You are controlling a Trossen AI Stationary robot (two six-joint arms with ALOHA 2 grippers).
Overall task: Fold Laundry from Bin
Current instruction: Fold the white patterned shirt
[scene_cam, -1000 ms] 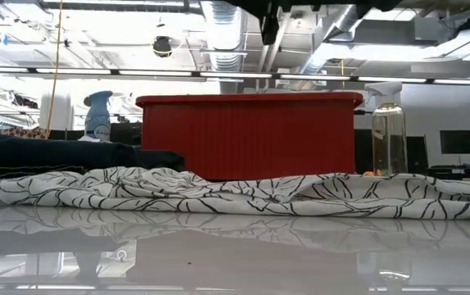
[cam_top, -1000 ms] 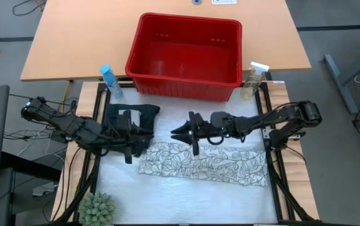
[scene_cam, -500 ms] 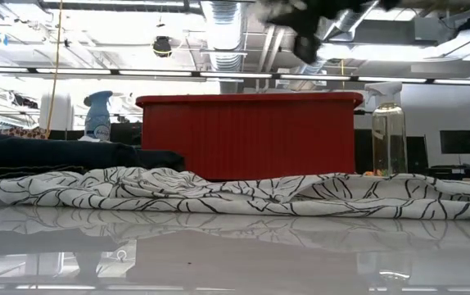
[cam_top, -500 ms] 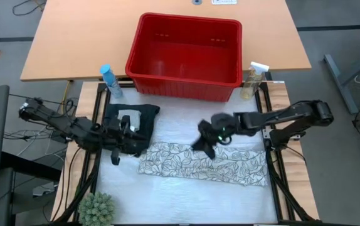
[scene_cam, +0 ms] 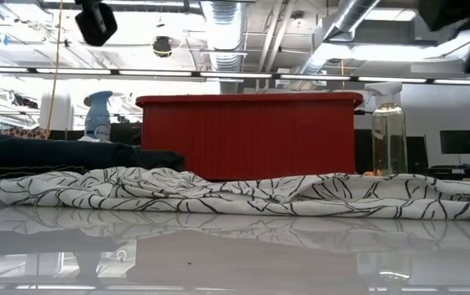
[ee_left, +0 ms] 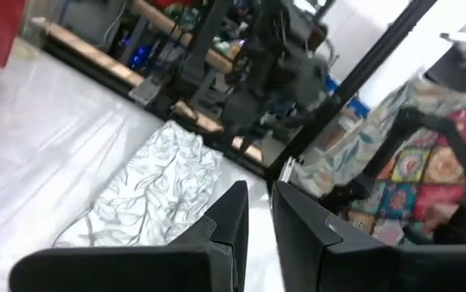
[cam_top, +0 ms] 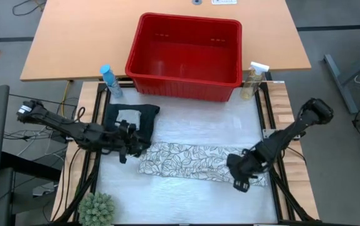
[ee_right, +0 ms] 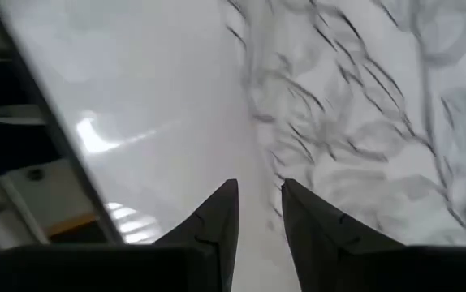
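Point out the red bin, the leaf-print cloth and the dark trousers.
red bin [cam_top: 186, 88], high view, near wall.
leaf-print cloth [cam_top: 192, 160], high view, middle of the cloth.
dark trousers [cam_top: 114, 113], high view, bare upper left part.

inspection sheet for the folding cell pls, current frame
Surface: white mat, glossy, bare between items.
Job's things: red bin looks empty; leaf-print cloth spread flat, wrinkled; dark trousers folded, grey cloth on top.
Clutter: blue spray bottle, clear spray bottle, small plant.
Grippers: left gripper at the cloth's left end, right gripper at its right end; both narrow, nothing held.
Cables: loose wires left of the frame.
Surroundings: wooden table; no people seen.
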